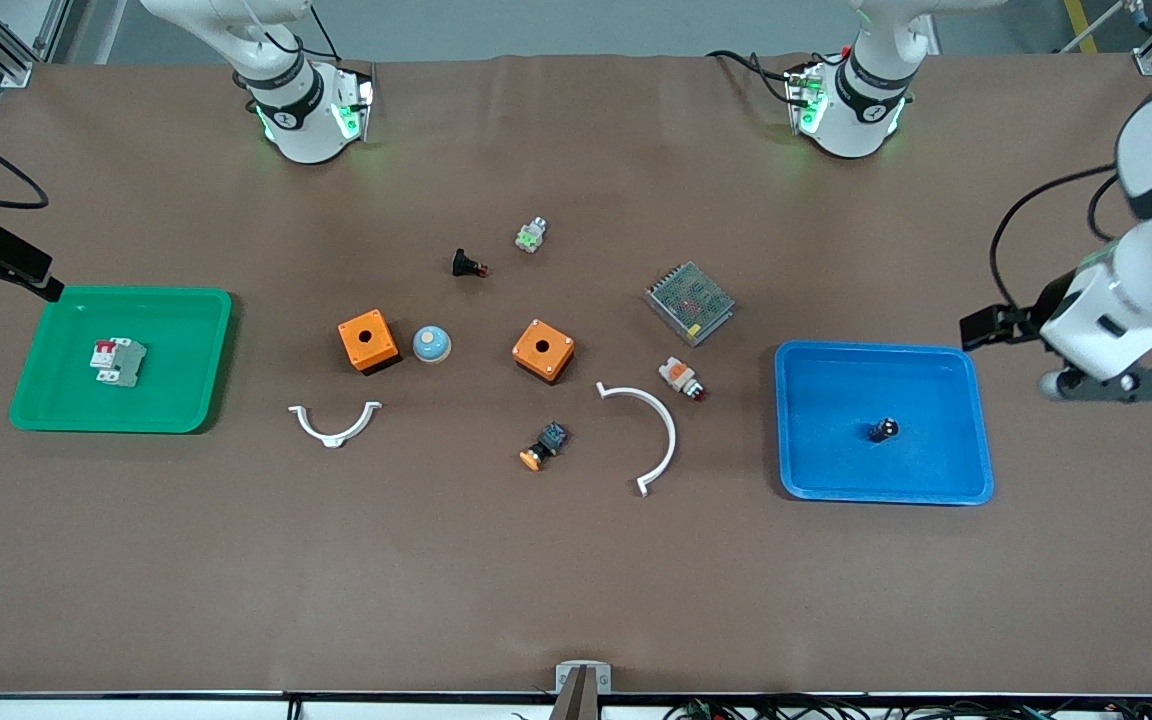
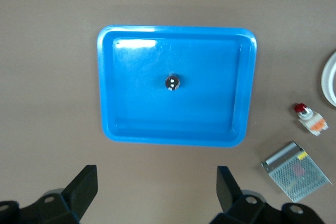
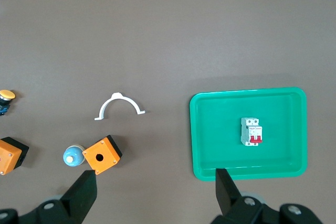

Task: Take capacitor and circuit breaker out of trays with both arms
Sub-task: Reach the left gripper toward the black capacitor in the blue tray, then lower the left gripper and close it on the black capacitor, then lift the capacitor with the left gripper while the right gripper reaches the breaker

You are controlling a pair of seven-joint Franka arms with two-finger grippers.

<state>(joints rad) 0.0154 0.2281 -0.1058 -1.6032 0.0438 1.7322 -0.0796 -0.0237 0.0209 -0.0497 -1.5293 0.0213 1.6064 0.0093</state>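
The capacitor (image 1: 884,430), a tiny dark cylinder with a shiny top, stands in the middle of the blue tray (image 1: 816,380); the left wrist view shows it too (image 2: 172,82). The white-grey breaker (image 1: 118,360) with its red lever lies in the green tray (image 1: 56,400); the right wrist view shows it too (image 3: 251,131). My left gripper (image 2: 157,182) is open and empty, high over bare table beside the blue tray (image 2: 121,124); the front view shows it (image 1: 1124,384). My right gripper (image 3: 156,184) is open and empty, high over bare table beside the green tray (image 3: 210,145).
Between the trays lie two orange boxes (image 1: 368,340) (image 1: 543,350), a blue dome (image 1: 431,344), two white curved clips (image 1: 335,424) (image 1: 651,435), a metal mesh box (image 1: 690,302), a white-orange button (image 1: 682,377), a black button part (image 1: 466,264) and other small parts.
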